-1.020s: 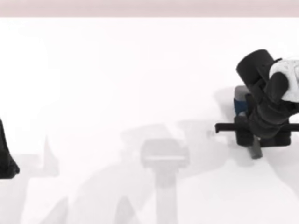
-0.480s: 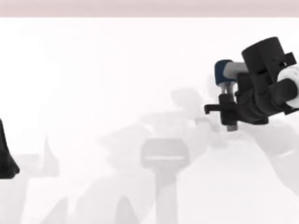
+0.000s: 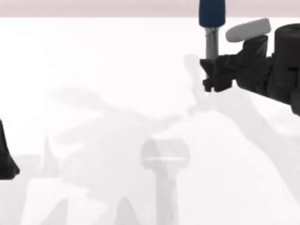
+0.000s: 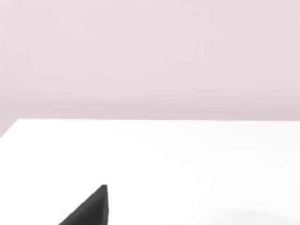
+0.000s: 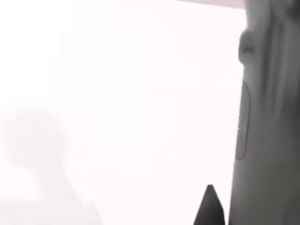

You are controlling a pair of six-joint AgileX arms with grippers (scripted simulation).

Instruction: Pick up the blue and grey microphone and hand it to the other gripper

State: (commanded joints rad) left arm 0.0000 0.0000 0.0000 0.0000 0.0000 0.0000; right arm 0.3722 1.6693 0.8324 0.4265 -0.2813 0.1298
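Observation:
The blue and grey microphone (image 3: 212,28) hangs high above the table at the far right, its navy head toward the far edge and its grey handle pointing back. My right gripper (image 3: 213,70) is shut on the lower end of that handle. In the right wrist view the grey handle (image 5: 267,117) fills the side of the picture beside one black fingertip (image 5: 209,206). The other gripper, my left one (image 3: 6,161), stays parked at the table's left edge. Its one visible fingertip (image 4: 93,208) has only bare table beside its inner face, so it is open.
A light grey oblong block (image 3: 248,29) sits on top of my right gripper's black body. The white table (image 3: 117,93) carries only the arms' shadows. A pale pink wall (image 4: 150,56) rises behind its far edge.
My right gripper has risen from the table with the microphone and carried it up and toward the far edge, turning so the navy head points away. The left arm has not moved.

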